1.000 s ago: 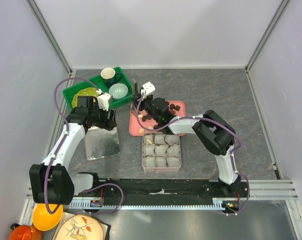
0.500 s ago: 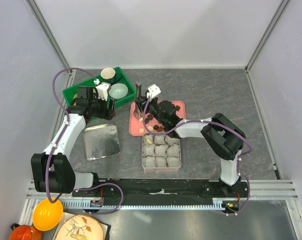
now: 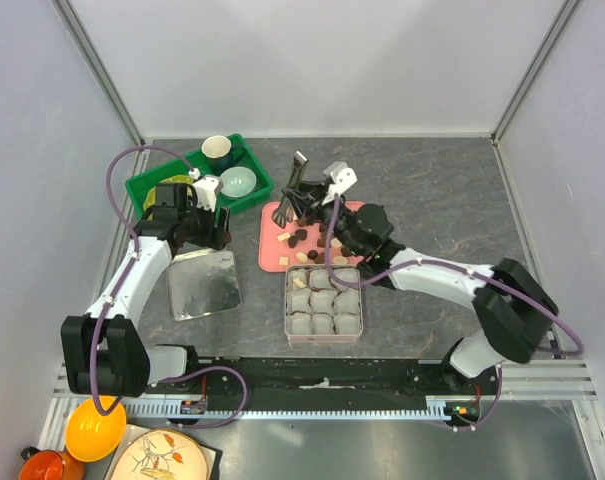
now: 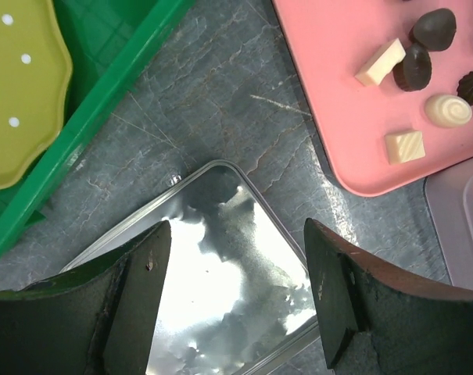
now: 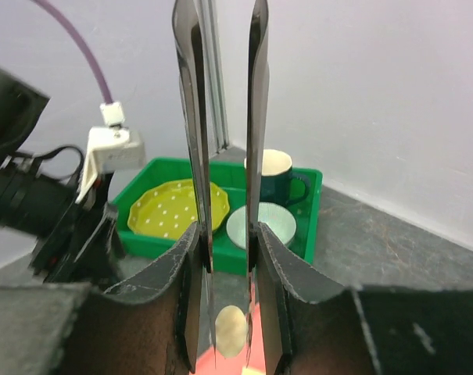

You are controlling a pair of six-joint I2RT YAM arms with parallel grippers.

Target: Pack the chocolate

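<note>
Dark brown and cream-white chocolate [image 3: 295,238] [image 4: 415,66] lies loose on the pink tray [image 3: 275,255] [image 4: 353,133]. My right gripper [image 3: 317,208] [image 5: 227,242] is shut on metal tongs [image 3: 295,180] [image 5: 191,117], lifted above the tray's far end and pointing down. A cream-white piece [image 5: 231,330] shows between the blades low down; whether it is pinched I cannot tell. My left gripper [image 3: 210,232] [image 4: 236,226] hangs open over the shiny tin lid [image 3: 204,285] [image 4: 220,297], holding nothing. The tin [image 3: 323,300] with grey paper cups sits in front of the tray.
A green crate [image 3: 182,170] [image 4: 103,101] [image 5: 166,246] at the back left holds a yellow plate [image 4: 17,86] [image 5: 170,209], a pale bowl [image 3: 237,181] and a dark mug [image 3: 217,150]. Walls close in the back and sides.
My right arm has lifted the tongs off the tray and moved them to the right. The left gripper drew slightly back toward the crate, still open.
</note>
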